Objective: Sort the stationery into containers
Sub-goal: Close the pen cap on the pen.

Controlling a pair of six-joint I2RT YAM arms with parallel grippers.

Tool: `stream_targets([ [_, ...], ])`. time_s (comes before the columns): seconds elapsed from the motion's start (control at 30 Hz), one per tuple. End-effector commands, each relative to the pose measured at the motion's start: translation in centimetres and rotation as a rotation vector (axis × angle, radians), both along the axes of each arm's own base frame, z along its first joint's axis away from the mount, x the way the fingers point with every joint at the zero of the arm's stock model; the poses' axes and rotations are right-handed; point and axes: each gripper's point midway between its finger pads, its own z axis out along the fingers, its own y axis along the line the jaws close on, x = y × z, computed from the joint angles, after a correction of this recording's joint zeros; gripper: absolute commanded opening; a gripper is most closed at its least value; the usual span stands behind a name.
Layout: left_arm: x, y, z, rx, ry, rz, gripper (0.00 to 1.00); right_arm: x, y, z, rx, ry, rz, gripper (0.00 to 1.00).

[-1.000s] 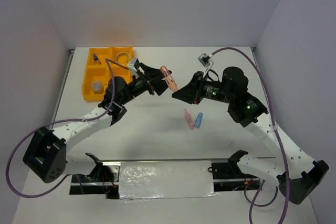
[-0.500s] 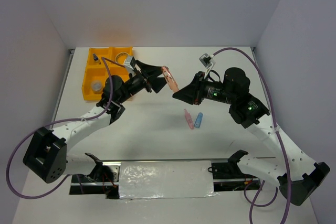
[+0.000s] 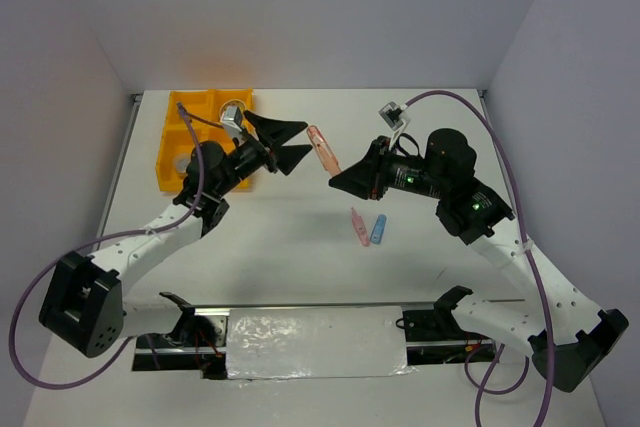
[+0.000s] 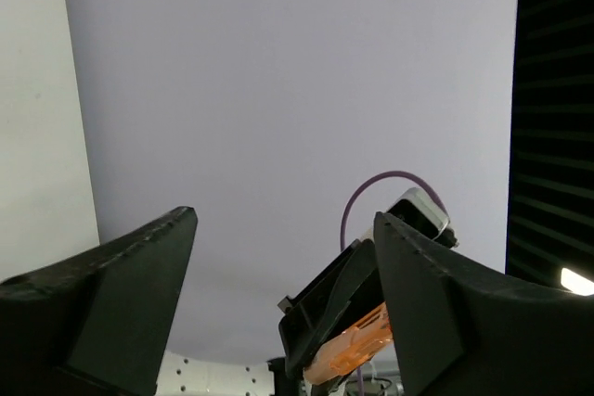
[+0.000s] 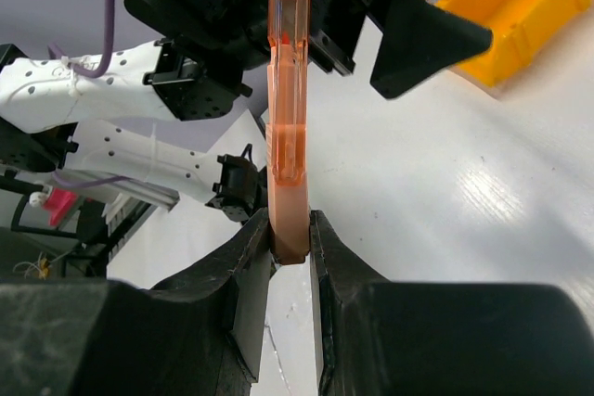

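We see the right gripper just right of centre in the overhead view. It is clamped tight on the lower end of a pink piece, which slants up and to the left from it, clear of the table. In the right wrist view the two fingers pinch the foot of the pink piece, which stands nearly upright up the middle of the frame.

The left gripper sits just left of that piece with its jaws spread wide and nothing between them. Its fingertips are near the piece's upper end but apart from it. In the left wrist view its fingers frame the bottom corners. Between them, low and right of centre, we see the right gripper with the pink piece in it.

A second pink piece and a blue piece lie side by side on the table below the right gripper. The tray is at the upper left, partly covered by the left arm.
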Motion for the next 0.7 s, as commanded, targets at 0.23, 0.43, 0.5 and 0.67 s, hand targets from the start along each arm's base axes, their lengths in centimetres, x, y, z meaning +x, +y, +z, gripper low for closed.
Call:
stream_targets([
  [0.23,-1.1,4.5,6.0,-0.055,-0.355,0.145,0.98,-0.5,-0.2,1.1,0.011,-0.042,0.003,0.0],
  [0.43,-3.5,2.9,11.0,-0.003,-0.674,0.078,0.96,-0.6,0.0,1.2,0.015,-0.034,0.016,0.0],
  [0.5,-3.9,2.2,12.1,0.054,-0.745,0.059,0.95,-0.6,-0.1,1.2,0.014,-0.034,0.016,0.0],
  [0.67,-4.0,1.1,12.8,0.13,-0.789,0.029,0.91,-0.7,-0.1,1.7,0.015,-0.045,0.02,0.0],
])
